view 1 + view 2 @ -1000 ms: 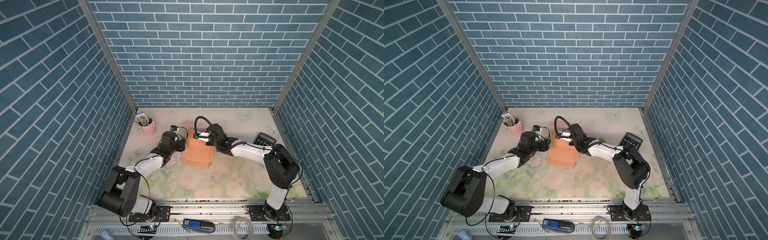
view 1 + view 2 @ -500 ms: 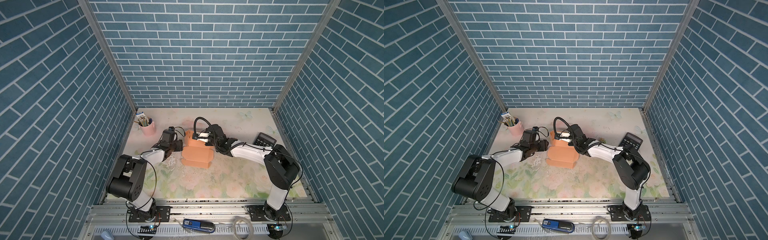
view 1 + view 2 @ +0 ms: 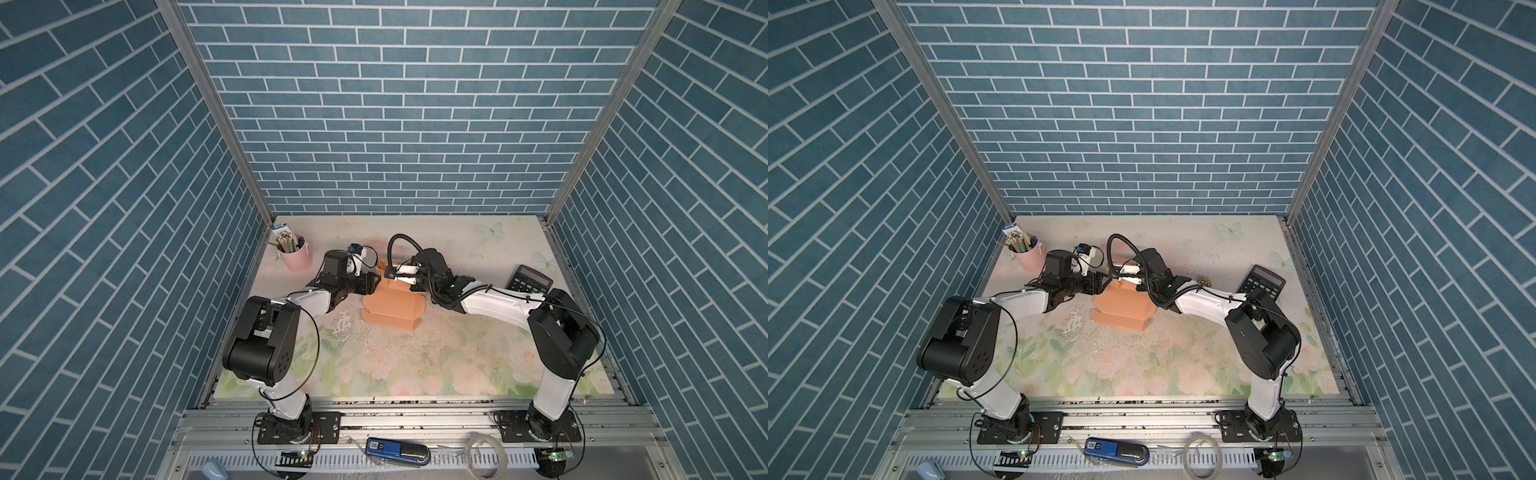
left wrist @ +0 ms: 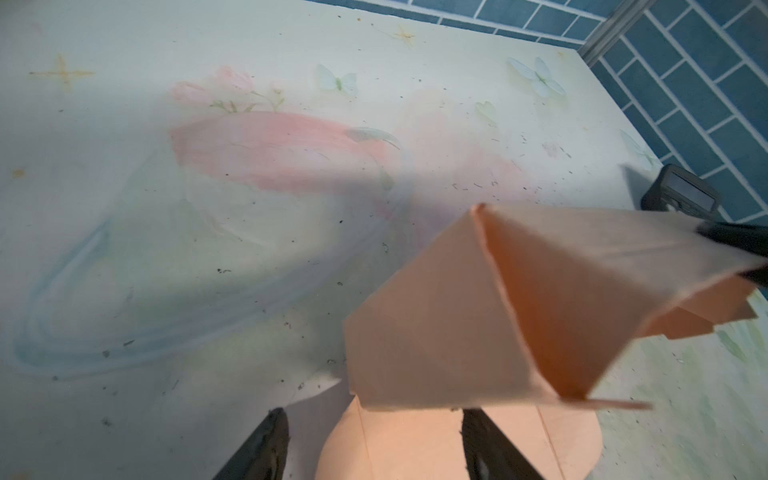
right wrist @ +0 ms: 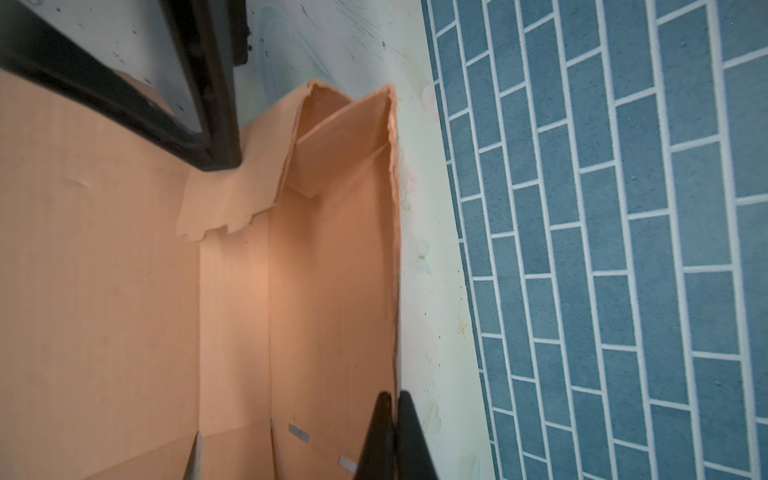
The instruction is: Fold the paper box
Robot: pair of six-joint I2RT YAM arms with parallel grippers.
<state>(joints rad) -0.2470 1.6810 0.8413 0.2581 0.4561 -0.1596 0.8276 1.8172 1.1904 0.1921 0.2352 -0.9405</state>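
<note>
1. Toward the back middle of the flowered table, between the two arms, sits the paper box. It is only half formed: a broad panel lies flat, one panel stands raised, and loose flaps hang open.
2. At the raised panel's edge, the right gripper has its fingers pressed together on the cardboard in a thin pinch. As I read it, the pinch holds that panel up and keeps the box from sliding while the other arm works.
3. Beside the box's left end, the left gripper sits low with its fingers spread wide, gripping nothing. The left wrist view shows a rounded flap lying between and below them, with a folded corner panel just ahead.
4. That spread stance looks meant for taking or nudging the end flap inward, against the held panel.
5. I judge the task about midway, since the end flaps and lid are not yet closed.
6. One risk is that the thin card buckles, or slips from the pinch, if a push lands off the crease.
7. A pink pen cup and a calculator stand well apart from the box on either side, out of the way.
</note>
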